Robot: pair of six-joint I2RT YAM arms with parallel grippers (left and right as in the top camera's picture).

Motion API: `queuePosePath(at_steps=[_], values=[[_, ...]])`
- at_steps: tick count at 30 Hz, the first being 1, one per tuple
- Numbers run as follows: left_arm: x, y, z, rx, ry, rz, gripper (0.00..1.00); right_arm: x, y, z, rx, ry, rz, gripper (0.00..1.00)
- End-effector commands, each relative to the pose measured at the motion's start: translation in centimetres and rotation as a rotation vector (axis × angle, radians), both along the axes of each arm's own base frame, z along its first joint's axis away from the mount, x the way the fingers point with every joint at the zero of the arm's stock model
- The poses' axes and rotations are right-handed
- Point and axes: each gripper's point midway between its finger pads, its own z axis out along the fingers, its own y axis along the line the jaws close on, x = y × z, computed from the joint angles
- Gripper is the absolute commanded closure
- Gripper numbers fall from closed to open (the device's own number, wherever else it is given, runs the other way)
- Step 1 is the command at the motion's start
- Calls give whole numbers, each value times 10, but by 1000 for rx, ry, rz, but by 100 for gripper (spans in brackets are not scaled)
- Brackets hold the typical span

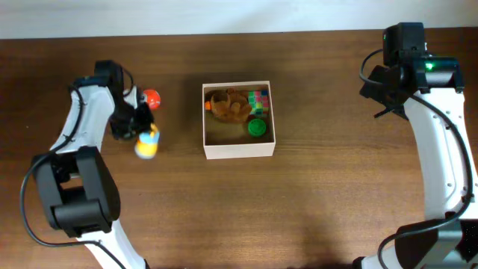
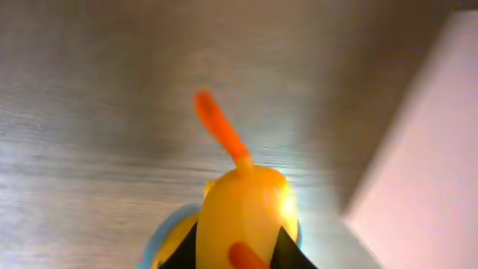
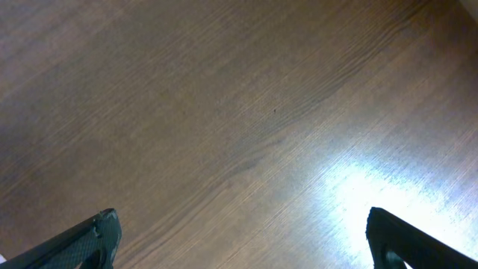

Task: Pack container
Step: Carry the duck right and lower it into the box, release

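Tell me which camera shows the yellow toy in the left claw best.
Left wrist: the yellow toy fills the lower frame, orange stalk up, pinched by the left claw. Overhead shows only a small blurred yellow-and-blue blob left of the container. Right wrist shows only table, no toy.

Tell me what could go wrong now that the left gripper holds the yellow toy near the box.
The rounded yellow toy looks smooth, so it may slip from the left gripper. The square white-walled container already holds other toys in its far half; a careless drop there could bounce out.
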Motion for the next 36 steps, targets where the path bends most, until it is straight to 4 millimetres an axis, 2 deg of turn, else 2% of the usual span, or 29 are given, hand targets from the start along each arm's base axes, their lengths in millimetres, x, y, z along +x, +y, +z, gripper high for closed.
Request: queuePosePath(at_steps=[1, 7, 13, 18, 24, 30, 36], values=[[23, -33, 45, -118, -131, -167, 82, 1, -2, -2, -3, 8, 0, 1], [31, -66, 94, -98, -227, -357, 82, 1, -2, -2, -3, 8, 0, 1], [25, -116, 123, -90, -289, -534, 82, 1, -2, -2, -3, 8, 0, 1], [13, -157, 122, -44, -291, -665, 82, 1, -2, -2, -3, 8, 0, 1], [-3, -193, 115, 160, -298, -876, 82, 1, -2, -2, -3, 8, 0, 1], [-11, -205, 111, 422, -292, -982, 82, 1, -2, -2, -3, 8, 0, 1], [-9, -203, 103, 464, -271, -1031, 82, 1, -2, -2, -3, 8, 1, 1]])
